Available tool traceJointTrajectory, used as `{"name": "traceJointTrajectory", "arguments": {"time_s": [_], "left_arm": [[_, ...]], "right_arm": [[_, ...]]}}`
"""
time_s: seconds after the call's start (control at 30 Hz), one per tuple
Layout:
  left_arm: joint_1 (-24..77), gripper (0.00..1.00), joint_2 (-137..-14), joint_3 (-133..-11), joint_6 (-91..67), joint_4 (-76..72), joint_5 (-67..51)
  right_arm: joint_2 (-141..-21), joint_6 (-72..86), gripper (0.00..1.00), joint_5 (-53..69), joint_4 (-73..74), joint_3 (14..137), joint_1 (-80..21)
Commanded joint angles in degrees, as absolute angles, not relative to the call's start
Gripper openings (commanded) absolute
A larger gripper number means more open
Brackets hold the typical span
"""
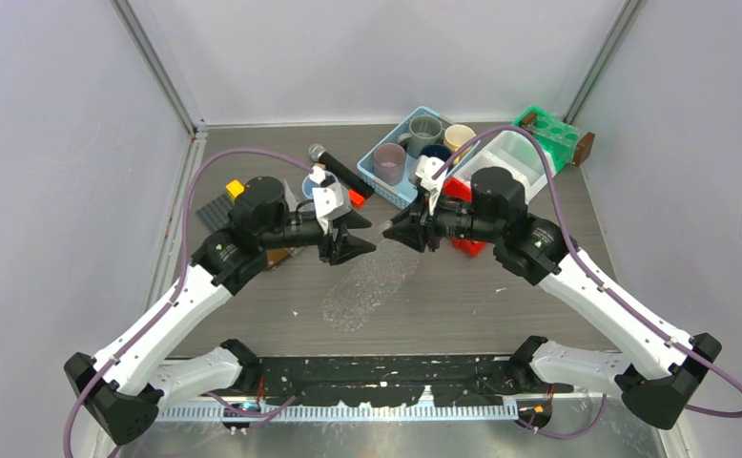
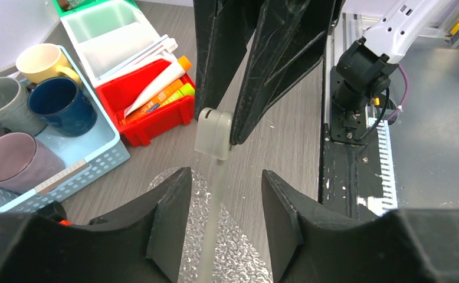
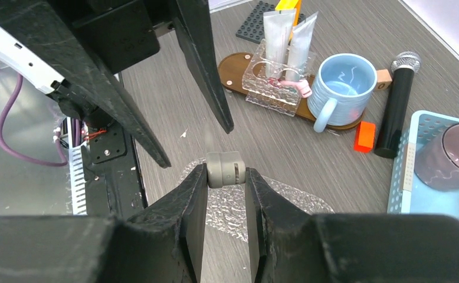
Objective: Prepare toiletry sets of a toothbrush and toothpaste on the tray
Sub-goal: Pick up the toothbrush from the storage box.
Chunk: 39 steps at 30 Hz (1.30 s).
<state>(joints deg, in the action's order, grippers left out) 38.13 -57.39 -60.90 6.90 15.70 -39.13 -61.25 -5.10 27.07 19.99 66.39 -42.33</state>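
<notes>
Black fingers of the right gripper (image 3: 225, 175) pinch the capped head of a toothbrush (image 3: 227, 168). Its thin, see-through handle pokes out toward the left gripper (image 2: 224, 177) and runs between that gripper's two fingers. Those fingers stand partly open on each side of the handle and do not touch it.

Both arms reach in from the near edge with bent elbows. Their wrists turn toward each other, so the two grippers meet tip to tip. Just under them lies a clear bubbly mat (image 1: 372, 281).

Past the left gripper, behind the right one, sits a red bin (image 2: 156, 127). It holds toothpaste (image 2: 156, 85): a white tube with an orange cap on top, with orange and green tubes under it. Next to the bin is a blue basket (image 2: 106, 156) with four mugs (image 2: 62, 103) in it.

Past the right gripper, behind the left one, is a brown tray (image 3: 230, 66). On it stands a clear holder (image 3: 271, 88) with a pair of tubes (image 3: 274, 32) upright in it. A light blue cup (image 3: 348, 79) sits beside the holder. A black microphone (image 3: 395, 112) lies just beside the cup.
</notes>
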Motion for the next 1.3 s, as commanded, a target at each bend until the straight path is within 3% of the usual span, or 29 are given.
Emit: {"name": "traceJointTrajectory", "arguments": {"time_s": [0.0,0.2,0.5,0.8,1.07,1.27], "left_arm": [[38.2,0.47,-57.9,-61.5,9.1,15.0,-40.7],[38.2,0.43,-60.1,-62.3,8.3,15.8,-40.1],[38.6,0.48,-58.8,-61.2,2.4,15.9,-29.8],[38.6,0.56,-53.7,-59.3,-31.9,14.5,-7.3],[39.5,0.59,-58.7,-60.7,-57.8,11.6,-2.9],[40.8,0.58,-63.0,-63.2,-63.1,12.2,-0.6]], "right_arm": [[-61.3,-6.7,0.01,30.2,16.6,68.3,-42.9],[-61.8,-6.9,0.01,30.5,16.4,68.3,-43.0],[-62.6,-5.9,0.01,25.8,14.8,67.5,-43.5],[-58.2,-3.1,0.01,11.9,2.5,57.9,-45.0],[-56.3,-4.9,0.01,-3.7,-13.6,50.1,-50.5],[-55.8,-10.3,0.01,-10.6,-18.5,46.8,-54.2]]}}
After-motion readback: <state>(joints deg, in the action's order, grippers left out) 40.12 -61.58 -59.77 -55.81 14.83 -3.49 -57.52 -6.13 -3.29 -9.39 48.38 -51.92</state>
